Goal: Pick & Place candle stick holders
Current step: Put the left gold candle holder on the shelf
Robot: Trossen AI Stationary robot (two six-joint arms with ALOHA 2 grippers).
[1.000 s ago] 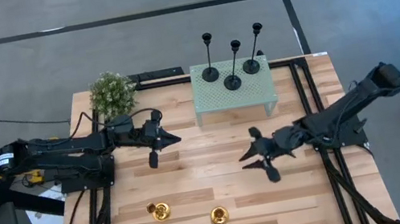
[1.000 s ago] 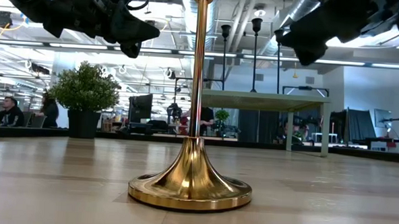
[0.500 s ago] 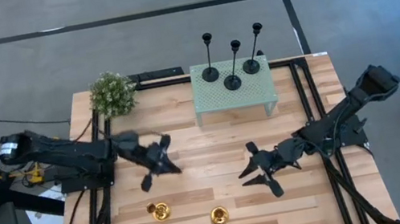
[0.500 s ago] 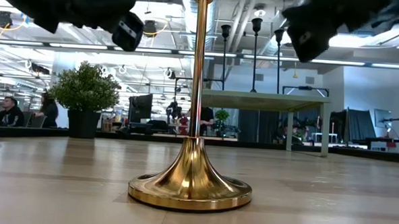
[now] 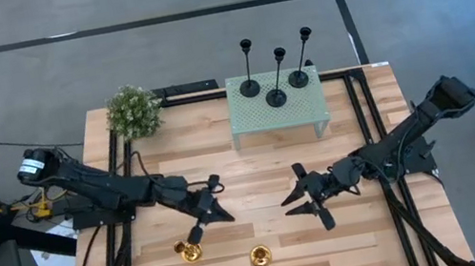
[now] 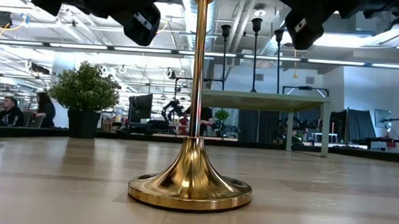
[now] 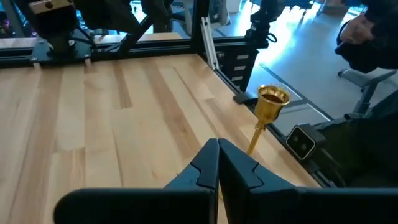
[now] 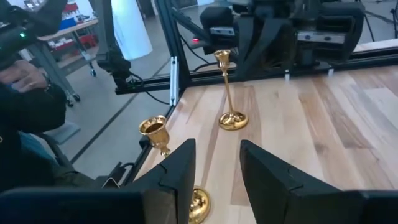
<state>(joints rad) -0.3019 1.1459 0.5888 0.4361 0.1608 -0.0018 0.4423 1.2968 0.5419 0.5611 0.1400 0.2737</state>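
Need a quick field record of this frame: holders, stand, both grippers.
black holders: three, upright on the mesh stand
gold holders: two, upright on the table's near edge, left one, right one
left gripper: shut, empty, in the air behind and to the right of the left gold holder
right gripper: open, empty, mid-table, aimed toward the gold holders
plant: at the table's back left corner, beside the stand
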